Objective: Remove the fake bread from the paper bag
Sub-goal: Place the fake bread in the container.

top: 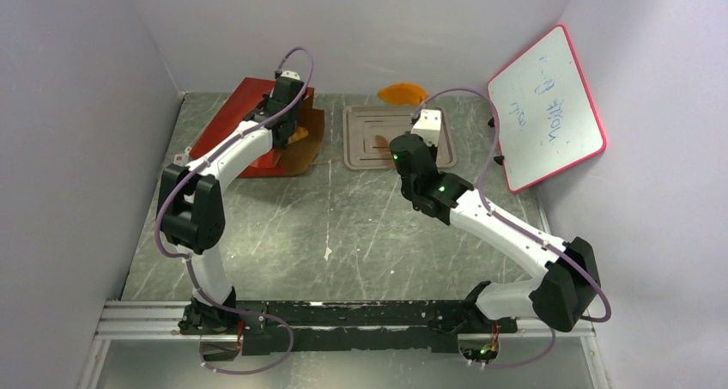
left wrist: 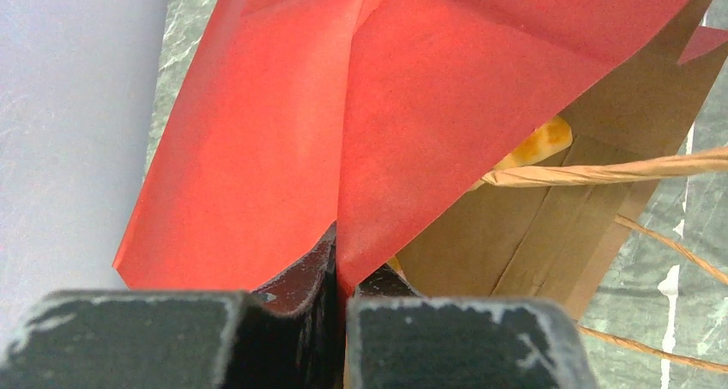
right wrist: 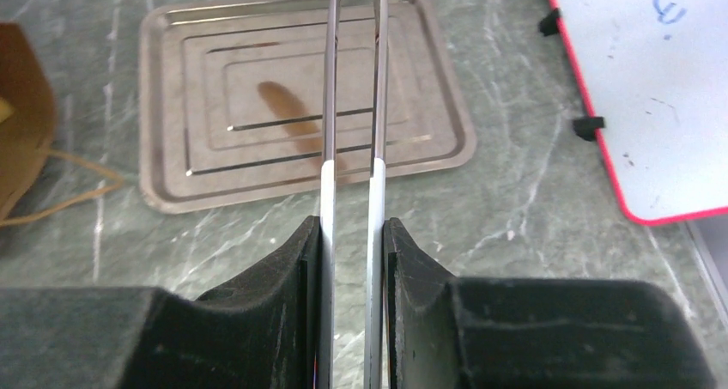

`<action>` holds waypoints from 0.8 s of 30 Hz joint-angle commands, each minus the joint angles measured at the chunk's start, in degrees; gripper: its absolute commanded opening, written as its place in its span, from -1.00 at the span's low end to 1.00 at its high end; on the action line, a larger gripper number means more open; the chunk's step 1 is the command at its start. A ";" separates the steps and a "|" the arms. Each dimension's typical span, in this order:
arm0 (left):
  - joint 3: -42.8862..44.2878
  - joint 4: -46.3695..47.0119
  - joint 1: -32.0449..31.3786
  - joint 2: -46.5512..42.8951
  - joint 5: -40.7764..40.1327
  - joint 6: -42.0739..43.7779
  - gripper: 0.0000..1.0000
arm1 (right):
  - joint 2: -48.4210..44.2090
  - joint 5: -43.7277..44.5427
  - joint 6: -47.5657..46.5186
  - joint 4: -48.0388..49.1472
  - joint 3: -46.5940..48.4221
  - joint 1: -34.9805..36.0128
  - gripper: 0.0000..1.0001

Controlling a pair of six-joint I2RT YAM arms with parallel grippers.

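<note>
At the far left of the surface (top: 343,226) we pinch the paper bag (left wrist: 257,148) in tightly shut left jaws, bread (left wrist: 541,142) showing inside; our right jaws, gripping thin tongs (right wrist: 375,196), should lay the held bread on the tray next.

You see blue handwriting on the whiteboard (top: 548,107), but it is too small and faint to read.

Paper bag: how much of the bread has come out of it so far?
Not done yet: one orange piece is held up behind the tray, outside the paper bag. In hand: the left hand pinches the bag's red edge; the right hand grips metal tongs above the tray, an orange piece of bread at their tips. Left: a golden piece shows inside the bag's mouth.
</note>
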 commanded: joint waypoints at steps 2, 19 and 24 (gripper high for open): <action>-1.55 0.93 0.62 -2.61 1.24 0.30 -0.86 | -0.57 7.43 2.18 6.08 -2.18 -2.56 -1.00; -3.33 2.37 0.45 -4.02 3.10 -0.18 -0.86 | 2.34 6.99 12.29 7.64 -12.10 -12.07 -1.00; -3.50 2.61 0.36 -4.30 3.01 -0.07 -0.86 | 4.58 4.09 15.64 6.26 -13.37 -12.93 -1.00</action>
